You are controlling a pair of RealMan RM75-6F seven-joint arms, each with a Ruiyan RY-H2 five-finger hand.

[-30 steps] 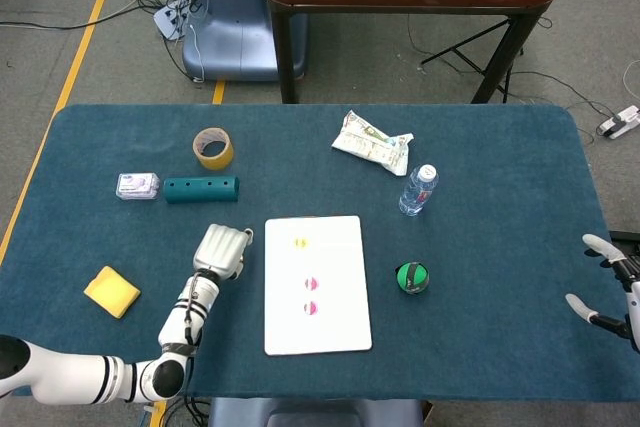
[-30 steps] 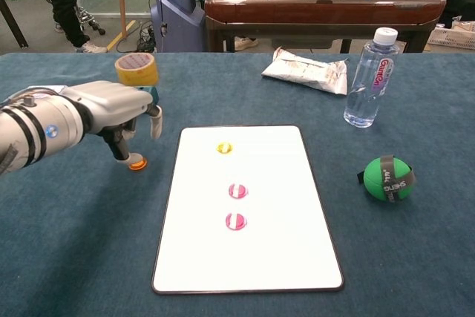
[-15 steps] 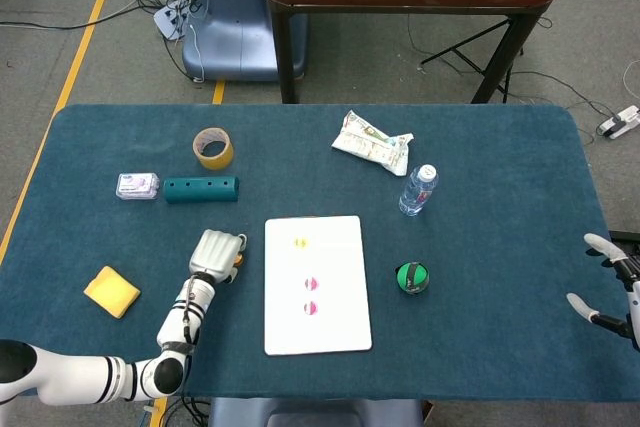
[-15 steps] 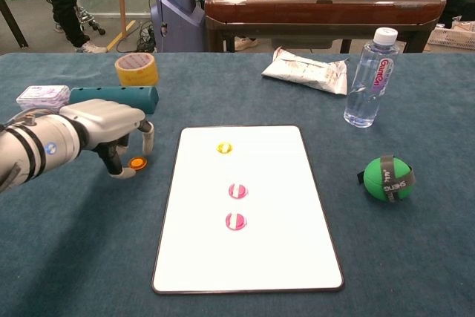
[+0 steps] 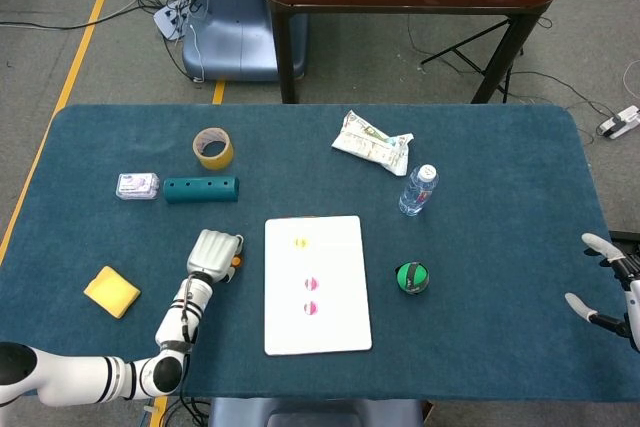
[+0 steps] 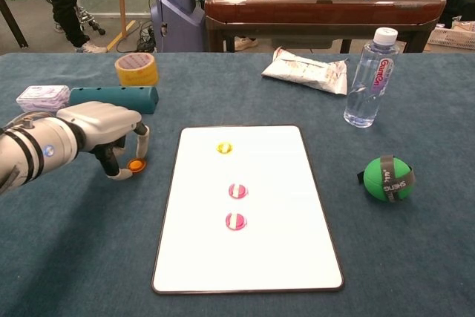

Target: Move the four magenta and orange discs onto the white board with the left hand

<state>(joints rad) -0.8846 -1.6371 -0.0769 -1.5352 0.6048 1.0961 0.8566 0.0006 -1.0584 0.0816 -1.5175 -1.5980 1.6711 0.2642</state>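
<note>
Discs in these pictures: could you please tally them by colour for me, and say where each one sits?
Magenta discs: 2, upper and lower, both on the white board.
Yellow-orange disc: 1, on the board.
Orange disc: 1, on the table between the fingers of the left hand.
Total: 4 discs, 3 on the board.

1. A teal perforated bar is lying just beyond the left hand, with a small purple-white packet sitting at its far-left end.
2. A yellow tape roll is standing farther behind it.
3. A yellow sponge is resting left of the hand.
4. A water bottle, crumpled wrapper and green ball are sitting well off to its right.
</note>
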